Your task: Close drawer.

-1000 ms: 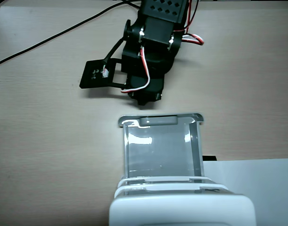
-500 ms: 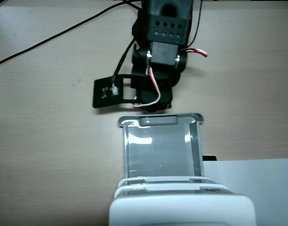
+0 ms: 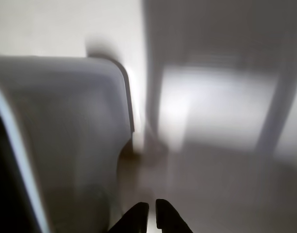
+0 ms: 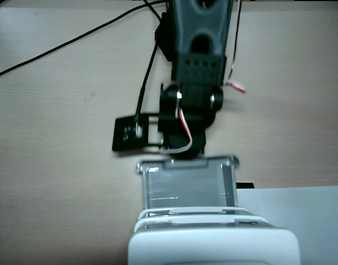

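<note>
In the fixed view the clear drawer [image 4: 188,187] stands pulled out from the white cabinet [image 4: 213,245] at the bottom edge, with its pale rim and front tab [image 4: 185,162] towards the arm. My gripper [image 4: 183,153] comes down from the top and sits right at the tab; its fingertips are hidden under the wrist. In the blurred wrist view the two dark fingertips of the gripper [image 3: 152,213] are together with only a thin slit between them and hold nothing. A pale grey rounded shape [image 3: 66,121] fills the left there; I cannot tell whether it is drawer or cabinet.
The things stand on a light wooden table [image 4: 58,182]. A white sheet [image 4: 301,210] lies right of the drawer. A small black camera module [image 4: 129,134] sticks out left of the wrist. Black cables [image 4: 75,38] run across the far left.
</note>
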You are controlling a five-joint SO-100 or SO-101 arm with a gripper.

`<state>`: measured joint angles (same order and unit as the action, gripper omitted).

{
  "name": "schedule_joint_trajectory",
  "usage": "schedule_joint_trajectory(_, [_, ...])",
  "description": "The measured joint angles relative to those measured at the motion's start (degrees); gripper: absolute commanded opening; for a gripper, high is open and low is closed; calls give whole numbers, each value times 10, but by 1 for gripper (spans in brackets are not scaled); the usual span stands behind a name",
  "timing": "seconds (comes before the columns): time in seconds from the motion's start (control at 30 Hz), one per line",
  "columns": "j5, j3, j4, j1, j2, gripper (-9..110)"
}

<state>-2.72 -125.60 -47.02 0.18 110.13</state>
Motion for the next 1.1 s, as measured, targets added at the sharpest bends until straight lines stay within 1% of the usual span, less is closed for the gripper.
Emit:
schedule_joint_trajectory(0.27, [16,211,-11,1,-158,0])
schedule_joint_trajectory(0.4, [13,263,-19,-4,-193,0])
schedule_joint_trajectory(0.6, [-16,265,-37,-10,-190,0])
schedule_joint_trajectory(0.77, [-25,234,-77,-9,-121,0])
schedule_joint_trajectory(1.1, [-28,77,-153,44,57,0])
